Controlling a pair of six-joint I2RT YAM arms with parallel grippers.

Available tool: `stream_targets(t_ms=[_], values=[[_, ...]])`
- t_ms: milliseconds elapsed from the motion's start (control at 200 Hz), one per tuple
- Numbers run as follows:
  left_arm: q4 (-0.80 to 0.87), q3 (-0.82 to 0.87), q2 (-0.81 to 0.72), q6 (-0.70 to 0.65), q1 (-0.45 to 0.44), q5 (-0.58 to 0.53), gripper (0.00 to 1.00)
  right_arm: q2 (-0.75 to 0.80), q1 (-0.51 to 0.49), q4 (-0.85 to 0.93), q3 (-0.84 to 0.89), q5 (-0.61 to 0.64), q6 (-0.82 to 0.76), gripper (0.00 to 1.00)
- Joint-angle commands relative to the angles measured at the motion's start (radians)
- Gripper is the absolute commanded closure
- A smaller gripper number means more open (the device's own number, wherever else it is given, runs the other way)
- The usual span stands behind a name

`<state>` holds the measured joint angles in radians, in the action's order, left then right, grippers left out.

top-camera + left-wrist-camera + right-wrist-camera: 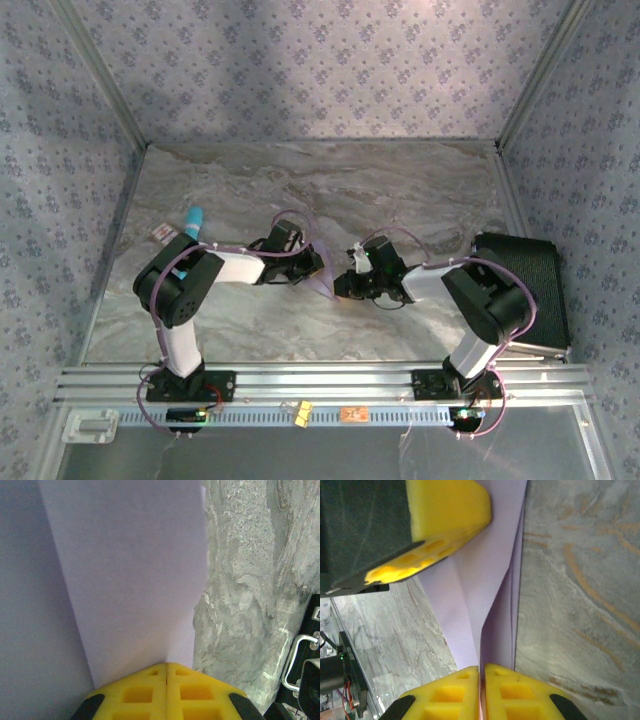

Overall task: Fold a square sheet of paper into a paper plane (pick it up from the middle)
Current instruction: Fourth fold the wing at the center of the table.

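**Both grippers on the lavender sheet, mid-table**

From above, the sheet of paper (326,283) sits between the two arms over the middle of the marbled table (300,180), and each gripper meets it from its own side. The left gripper (166,666) has its yellow pads pressed flat together, the paper lying under their tips. The sheet runs straight away from the tips, with a fold line slanting along it. The right gripper (481,669) is slightly open, its pads around a folded edge where two layers meet in a narrow V. From there the paper stretches up to the left gripper's yellow pad at the top of the right wrist view.
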<state>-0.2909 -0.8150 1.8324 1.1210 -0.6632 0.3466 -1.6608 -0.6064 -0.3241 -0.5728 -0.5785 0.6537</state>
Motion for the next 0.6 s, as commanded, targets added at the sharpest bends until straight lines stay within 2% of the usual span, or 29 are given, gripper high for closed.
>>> stream_targets(t_ms=[0, 325, 595], values=[[0.078, 0.033, -0.002, 0.005, 0.002, -0.047, 0.94, 0.012, -0.004, 0.124, 0.023, -0.033, -0.016, 0.88], [0.064, 0.037, 0.004, 0.009, 0.004, -0.038, 0.94, 0.033, -0.006, 0.214, 0.014, 0.009, -0.098, 0.82], [0.064, 0.037, 0.010, 0.007, 0.004, -0.031, 0.94, 0.041, -0.009, 0.256, -0.002, 0.072, -0.145, 0.81]])
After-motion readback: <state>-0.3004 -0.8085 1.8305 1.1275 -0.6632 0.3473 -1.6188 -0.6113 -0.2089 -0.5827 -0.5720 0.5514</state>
